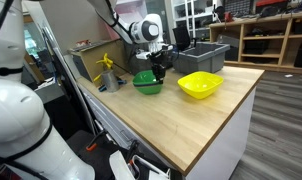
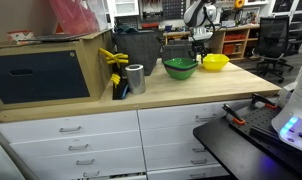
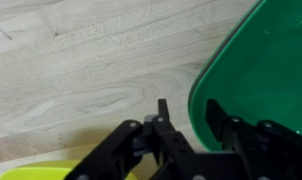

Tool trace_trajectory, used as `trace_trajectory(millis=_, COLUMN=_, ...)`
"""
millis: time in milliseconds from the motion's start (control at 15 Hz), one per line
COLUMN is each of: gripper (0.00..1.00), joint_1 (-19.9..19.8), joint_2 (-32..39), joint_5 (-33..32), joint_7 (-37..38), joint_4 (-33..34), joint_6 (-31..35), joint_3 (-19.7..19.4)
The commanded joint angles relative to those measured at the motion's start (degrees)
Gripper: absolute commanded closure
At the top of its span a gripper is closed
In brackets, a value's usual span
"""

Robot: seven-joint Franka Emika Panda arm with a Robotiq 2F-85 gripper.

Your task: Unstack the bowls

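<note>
The green bowl (image 1: 146,82) sits on the wooden table and shows in both exterior views (image 2: 179,67). The yellow bowl (image 1: 199,85) stands apart beside it (image 2: 215,62). My gripper (image 1: 158,72) is down at the green bowl's rim. In the wrist view the gripper (image 3: 189,115) is open and straddles the rim of the green bowl (image 3: 261,70), with one finger outside over the wood and one inside. A gap of wood shows between the outer finger and the rim. An edge of the yellow bowl (image 3: 31,172) shows at the bottom left. The dark blue-purple bowl is not visible.
A grey rectangular bin (image 1: 201,55) stands behind the bowls (image 2: 141,50). A yellow and black tool (image 1: 108,72) and a silver can (image 2: 135,78) stand near a dark box (image 2: 41,70). The table edge (image 1: 226,120) runs close by the yellow bowl.
</note>
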Motion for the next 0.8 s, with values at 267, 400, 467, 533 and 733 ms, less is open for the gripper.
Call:
trace_trajectory(millis=267, gripper=0.97, joint_1=0.3, joint_2=-1.1, joint_5=0.8, joint_7=-0.7, joint_4=-0.2, joint_6=0.0, joint_3=-0.2)
trace_trajectory(millis=400, gripper=0.98, joint_1=0.2, joint_2=-1.8, joint_5=0.8, joint_7=-1.1, joint_4=-0.1, joint_6=-0.5, joint_3=-0.2)
trace_trajectory(millis=467, gripper=0.97, joint_1=0.2, joint_2=-2.2, joint_5=0.8, joint_7=-1.3, joint_4=-0.1, joint_6=-0.7, joint_3=-0.1)
trace_trajectory(millis=533, gripper=0.97, joint_1=0.2, joint_2=-2.5, joint_5=0.8, joint_7=-1.5, joint_4=-0.1, joint_6=-0.9, joint_3=-0.1)
trace_trajectory(millis=733, gripper=0.98, joint_1=0.0, joint_2=-3.7, joint_5=1.2, joint_7=-2.6, joint_4=-0.2, joint_6=-1.3, joint_3=0.2)
